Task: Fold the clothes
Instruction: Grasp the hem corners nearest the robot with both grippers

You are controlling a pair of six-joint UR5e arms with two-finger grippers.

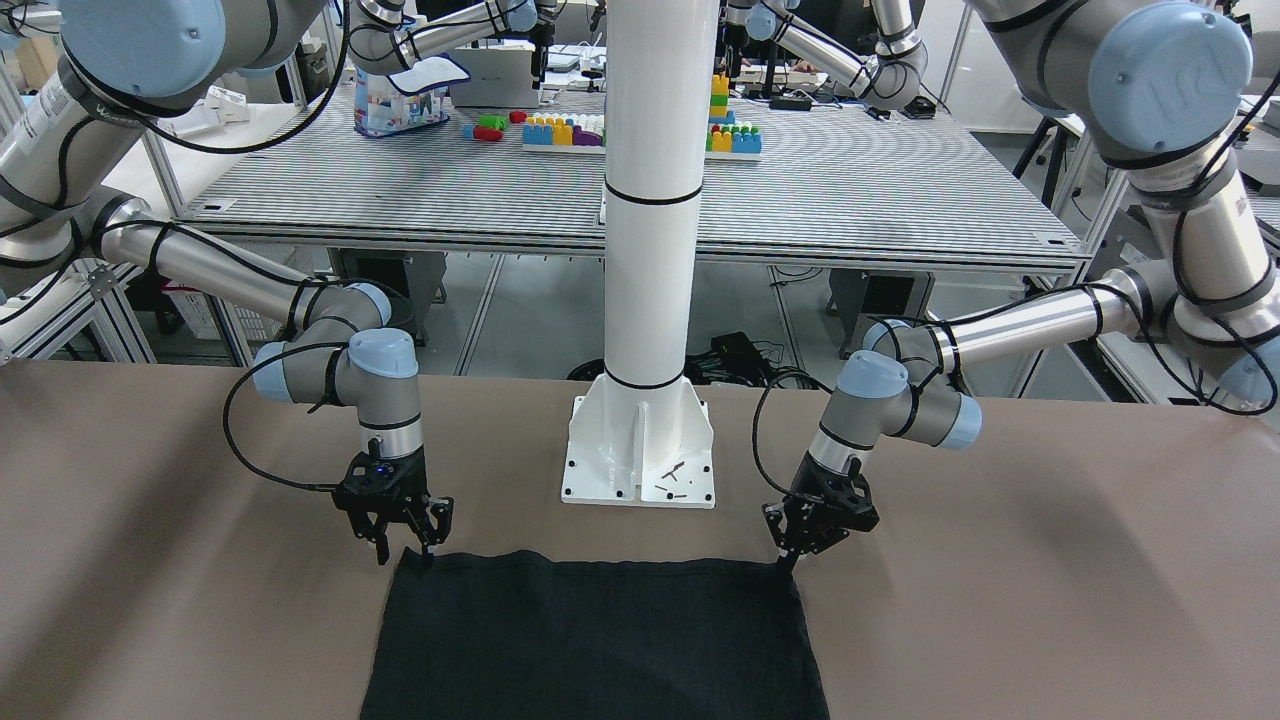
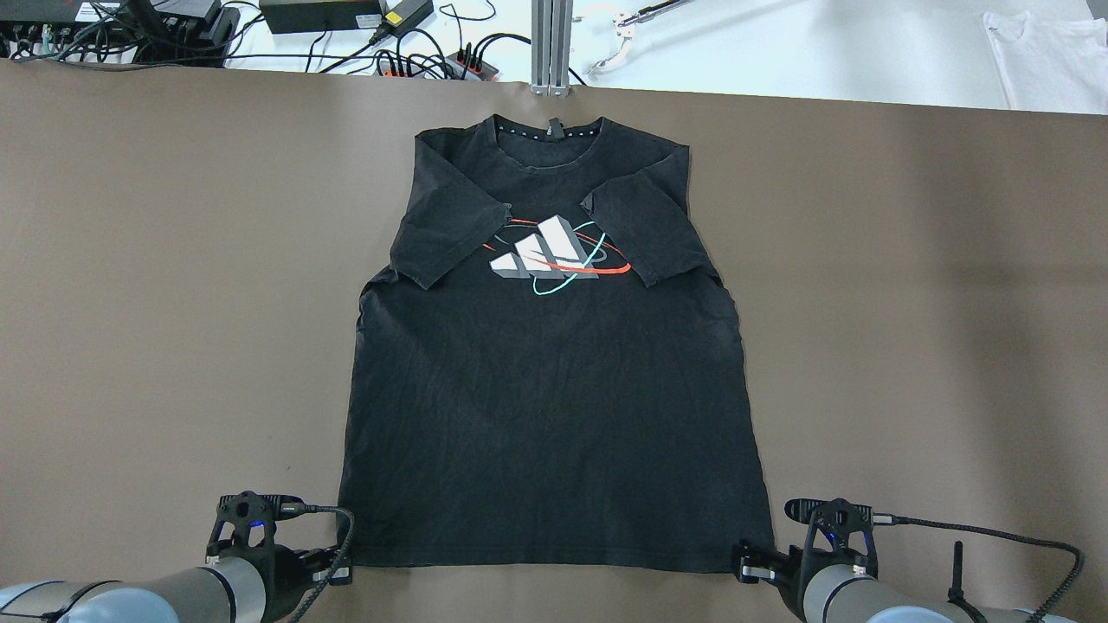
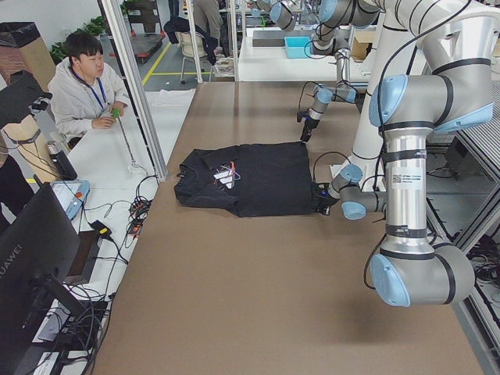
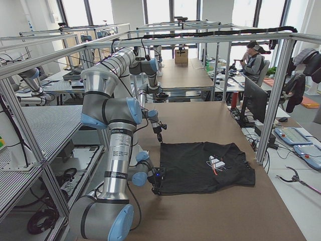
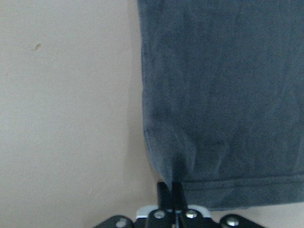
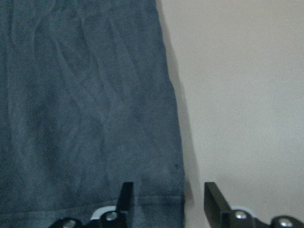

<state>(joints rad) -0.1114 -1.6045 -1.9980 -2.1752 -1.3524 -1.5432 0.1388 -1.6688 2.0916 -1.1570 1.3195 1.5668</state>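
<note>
On the clothes (image 2: 554, 389), white three-bar logo (image 2: 532, 251)

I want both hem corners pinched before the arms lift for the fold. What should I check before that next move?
1. Left gripper shut on the T-shirt hem corner: ok, fabric puckers into the closed jaws.
2. Right gripper shut on its hem corner: not ok, jaws open, straddling the corner.
3. Sleeves folded in over the chest: ok.
4. Shirt body lying flat: ok, only faint wrinkles.
5. How deep the left jaws' bite goes: cannot tell.
</note>
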